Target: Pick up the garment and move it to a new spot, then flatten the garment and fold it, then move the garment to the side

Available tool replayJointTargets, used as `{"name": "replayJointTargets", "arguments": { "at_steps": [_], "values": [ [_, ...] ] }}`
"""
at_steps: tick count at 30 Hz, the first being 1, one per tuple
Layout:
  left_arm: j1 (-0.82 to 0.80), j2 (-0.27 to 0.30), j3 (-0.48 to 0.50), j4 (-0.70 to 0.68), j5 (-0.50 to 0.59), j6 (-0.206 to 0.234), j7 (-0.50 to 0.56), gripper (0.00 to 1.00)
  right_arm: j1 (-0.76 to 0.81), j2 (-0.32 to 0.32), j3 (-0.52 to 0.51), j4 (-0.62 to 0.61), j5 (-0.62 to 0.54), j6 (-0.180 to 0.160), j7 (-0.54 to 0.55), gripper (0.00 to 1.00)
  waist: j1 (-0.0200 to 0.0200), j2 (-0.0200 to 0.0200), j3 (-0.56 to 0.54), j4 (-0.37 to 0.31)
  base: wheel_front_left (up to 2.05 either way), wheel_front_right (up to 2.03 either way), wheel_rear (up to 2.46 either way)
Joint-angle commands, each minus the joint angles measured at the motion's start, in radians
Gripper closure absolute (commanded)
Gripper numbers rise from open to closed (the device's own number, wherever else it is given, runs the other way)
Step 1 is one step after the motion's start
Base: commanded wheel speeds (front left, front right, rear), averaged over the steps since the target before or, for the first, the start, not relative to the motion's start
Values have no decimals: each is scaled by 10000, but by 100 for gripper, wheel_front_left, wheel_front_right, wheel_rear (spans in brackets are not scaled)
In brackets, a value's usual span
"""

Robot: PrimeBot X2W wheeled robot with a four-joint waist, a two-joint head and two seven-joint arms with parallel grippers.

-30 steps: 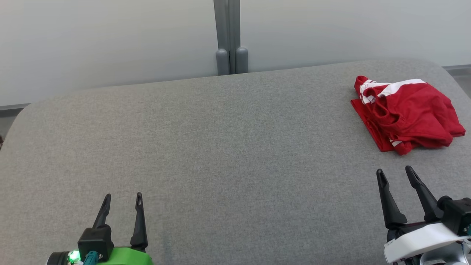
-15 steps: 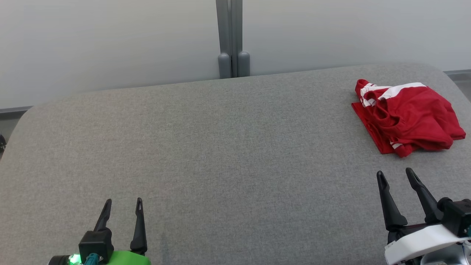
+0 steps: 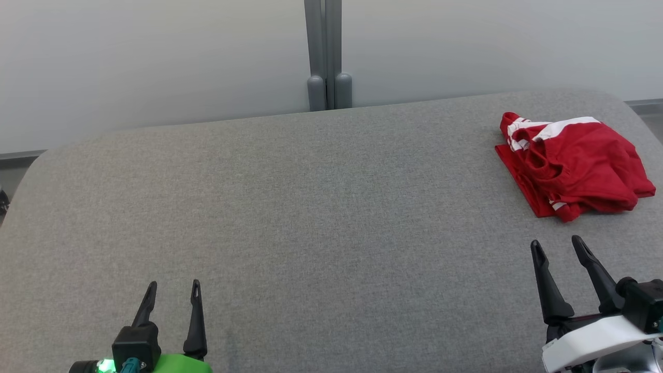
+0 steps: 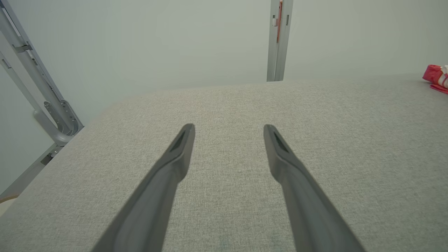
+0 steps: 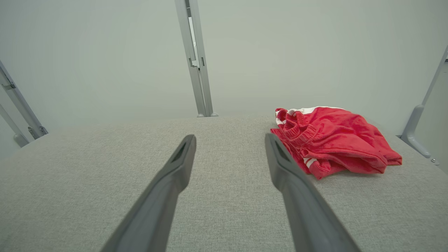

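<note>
- Two grippers, both with fingers spread wide and holding nothing: left gripper (image 3: 173, 283) at the near left, right gripper (image 3: 555, 241) at the near right.
- Red garment (image 3: 575, 166) with white stripes lies in a crumpled heap on the far right of the grey fabric worktop (image 3: 311, 207), close to its right edge.
- The right gripper is on the near side of it, not touching; the left one is well apart.
- Grey post (image 3: 326, 52) stands behind the far edge, around the middle.
</note>
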Motion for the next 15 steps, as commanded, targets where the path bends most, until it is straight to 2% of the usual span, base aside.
{"name": "replayJointTargets", "arguments": {
  "at_steps": [1,4,5,8,15],
  "values": [
    [-84,82,-24,11,-75,41,-41,0,53,-38,-19,-22,-34,-17,13,0,1,0,-7,2,0,0,0],
    [-109,99,-40,26,-86,52,-49,0,62,-58,-34,-4,4,-17,23,0,1,0,-24,9,0,0,0],
    [5,5,-35,44,-27,18,-4,100,2,-5,0,38,7,2,-4,100,1,0,-24,9,0,0,0],
    [7,-63,3,238,-197,-10,66,100,28,73,44,234,178,2,-3,100,1,0,-22,9,0,0,0],
    [-171,-160,300,252,-1575,-222,427,100,-236,127,4,554,1570,1,141,100,1,0,-7,16,0,0,0]
  ]
}}
